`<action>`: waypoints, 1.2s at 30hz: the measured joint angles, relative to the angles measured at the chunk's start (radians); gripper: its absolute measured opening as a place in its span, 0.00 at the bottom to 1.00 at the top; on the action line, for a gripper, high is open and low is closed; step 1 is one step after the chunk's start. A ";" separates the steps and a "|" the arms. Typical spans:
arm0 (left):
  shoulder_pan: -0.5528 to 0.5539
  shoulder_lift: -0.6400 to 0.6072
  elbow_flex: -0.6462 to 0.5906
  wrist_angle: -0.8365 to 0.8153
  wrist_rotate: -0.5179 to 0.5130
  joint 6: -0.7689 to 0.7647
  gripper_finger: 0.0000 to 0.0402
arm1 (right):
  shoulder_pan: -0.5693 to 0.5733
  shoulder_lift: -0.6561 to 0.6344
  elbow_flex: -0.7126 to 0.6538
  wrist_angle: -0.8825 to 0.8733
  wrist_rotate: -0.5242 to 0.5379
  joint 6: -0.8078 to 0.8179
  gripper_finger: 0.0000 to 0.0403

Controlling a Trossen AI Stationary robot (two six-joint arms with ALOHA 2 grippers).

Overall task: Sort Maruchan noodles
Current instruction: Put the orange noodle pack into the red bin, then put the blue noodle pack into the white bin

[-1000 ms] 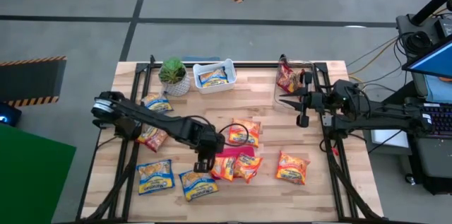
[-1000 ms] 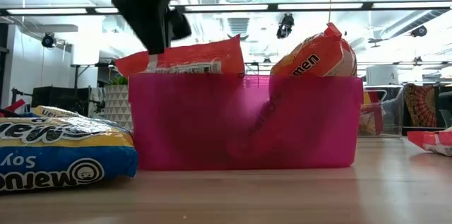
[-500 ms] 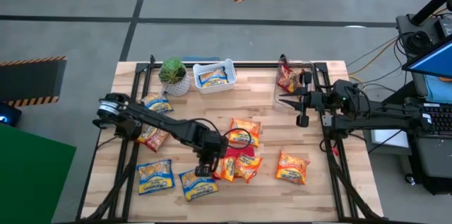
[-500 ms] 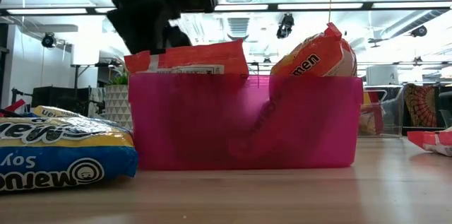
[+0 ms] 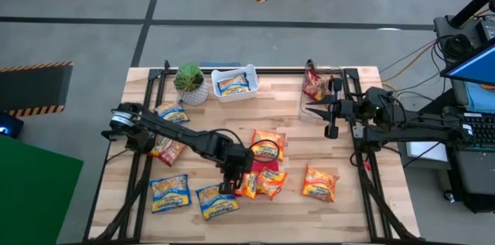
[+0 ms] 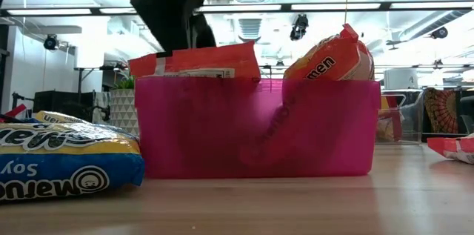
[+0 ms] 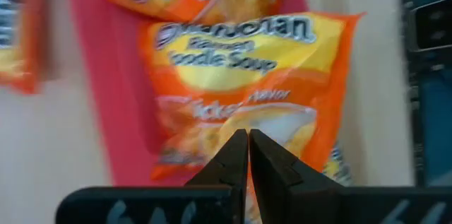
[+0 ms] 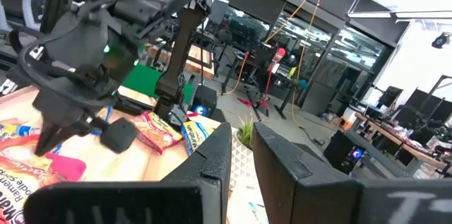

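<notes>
My left gripper (image 5: 230, 188) hovers shut over the pink bin (image 6: 252, 127) near the table's front middle. In its wrist view the closed fingertips (image 7: 248, 139) point down at an orange Maruchan packet (image 7: 247, 75) that leans in the bin (image 6: 198, 61). A second orange packet (image 6: 329, 57) stands in the bin's other end. More orange (image 5: 319, 183), blue (image 5: 168, 192) and dark red (image 5: 166, 151) packets lie flat on the table. My right gripper (image 5: 311, 108) waits raised at the right edge, slightly open, with nothing between its fingers. My left gripper's shut fingertips come from above, slanting down, at the lower part of the orange packet's face (image 7: 244, 121). I cannot tell whether they touch it. The packet leans in the pink bin with its top edge above the rim.
A white bin (image 5: 234, 83) with a blue packet and a potted plant (image 5: 189, 83) stand at the far edge. A clear bin (image 5: 321, 90) with a dark red packet is at the far right. Another orange packet (image 5: 267, 146) lies just behind the pink bin.
My left gripper has moved a little toward the table's right edge and tipped further down, coming over the leaning orange packet in the pink bin.
</notes>
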 joint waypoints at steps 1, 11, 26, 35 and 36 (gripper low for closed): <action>0.001 0.002 -0.011 0.027 0.026 -0.008 0.00 | 0.000 0.000 0.000 0.000 0.000 0.000 0.12; 0.005 -0.004 0.041 -0.066 0.037 0.005 0.00 | 0.000 0.001 0.001 0.000 0.000 -0.005 0.12; 0.045 -0.075 0.131 -0.193 -0.247 0.389 0.00 | 0.000 0.007 0.006 0.008 0.065 0.097 0.12; 0.069 -0.194 -0.029 -0.096 -0.261 0.445 0.00 | 0.006 0.103 -0.019 -0.112 0.067 0.354 0.12; 0.069 -0.213 -0.052 -0.078 -0.261 0.447 0.00 | 0.009 0.125 -0.029 -0.122 0.066 0.387 0.12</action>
